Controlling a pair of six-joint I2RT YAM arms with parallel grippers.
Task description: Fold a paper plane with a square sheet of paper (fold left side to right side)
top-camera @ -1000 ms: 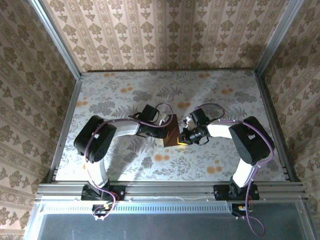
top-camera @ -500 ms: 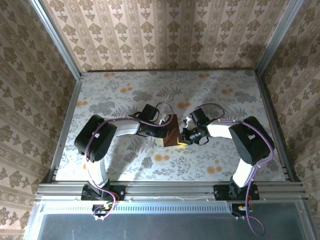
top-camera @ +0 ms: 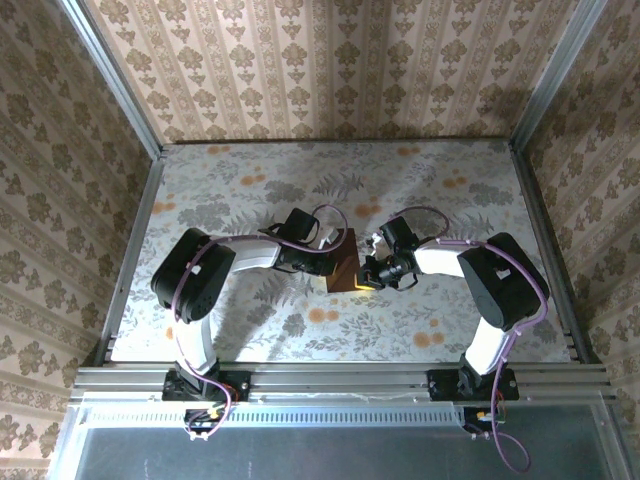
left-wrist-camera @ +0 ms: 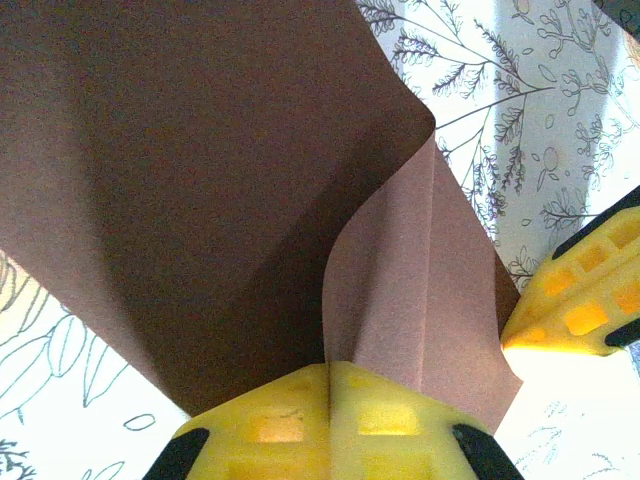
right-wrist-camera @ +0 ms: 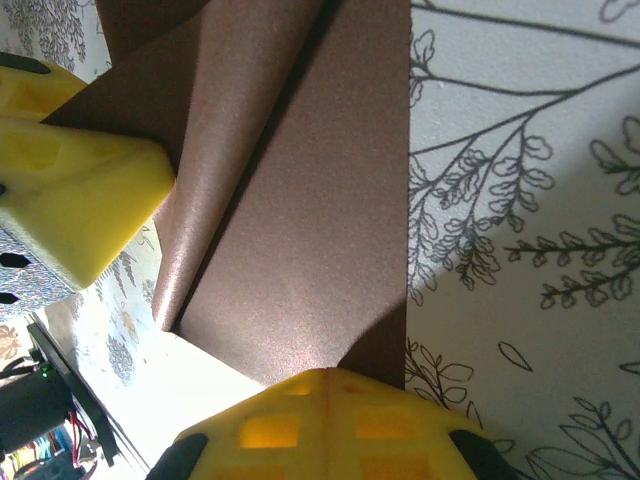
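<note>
The square sheet of paper [top-camera: 346, 266], dark reddish-brown, lies mid-table between both arms, partly folded. In the left wrist view the paper [left-wrist-camera: 200, 200] has a lighter flap curling up from the sheet, and the flap's edge runs into the seam of my left gripper [left-wrist-camera: 328, 368], which is shut on it. My left gripper [top-camera: 328, 262] is at the sheet's left side. My right gripper [top-camera: 368, 275] is at the sheet's right side. It is shut, and its tips [right-wrist-camera: 330, 372] hold the paper [right-wrist-camera: 300, 230] near its straight edge.
The table [top-camera: 240, 200] is covered in fern-print cloth with orange blotches and is walled on three sides by patterned panels. A metal rail [top-camera: 340, 380] runs along the near edge. The other gripper's yellow finger [left-wrist-camera: 585, 300] [right-wrist-camera: 80, 190] is close by in each wrist view.
The left arm's elbow has crept slightly to the right. The paper and both grippers look the same as before.
</note>
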